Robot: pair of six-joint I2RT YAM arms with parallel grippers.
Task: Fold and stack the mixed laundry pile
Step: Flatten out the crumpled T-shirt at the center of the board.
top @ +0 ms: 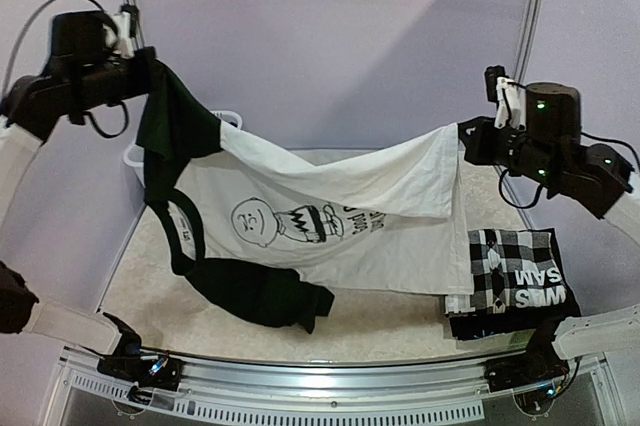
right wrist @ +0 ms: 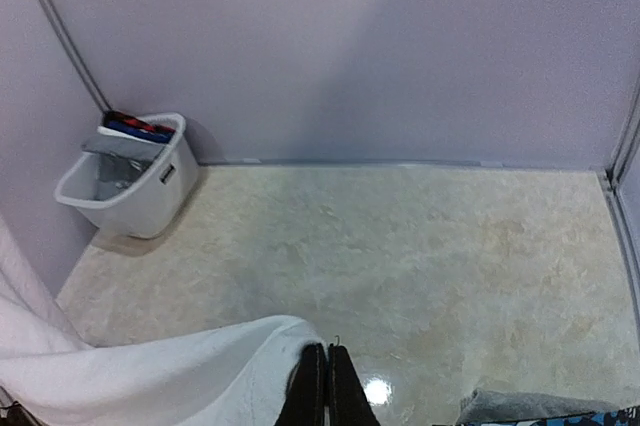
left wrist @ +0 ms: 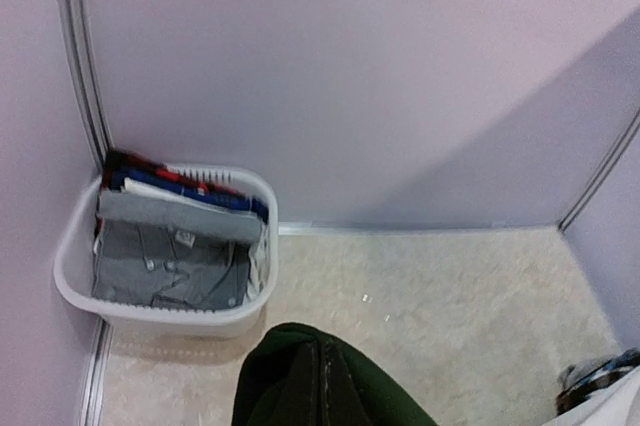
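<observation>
Aloft, left fingers (top: pixel 143 54) and right fingers (right wrist: pixel 322 392) grip one white-and-dark shirt (top: pixel 330 216); seemingly two folded garments (top: pixel 515 284) stacked.

Table (top: pixel 380 321): pale mottled top. Far left corner: white basket (left wrist: pixel 160 318) holding grey, blue and red clothes (left wrist: pixel 165 256). Near right: folded stack (top: pixel 452 308), checkered shirt (top: pixel 500 246) over black piece (top: pixel 545 298) with white letters. Tee (top: pixel 330 216): its black sleeve sags low at near left, contact unclear.

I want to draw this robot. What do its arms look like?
The left arm and right arm have white tubes and chunky black joints. Black cables loop by each wrist, near a small black camera on a white bracket. The right arm shows green lights. The right pincer has two slim black fingers.
</observation>
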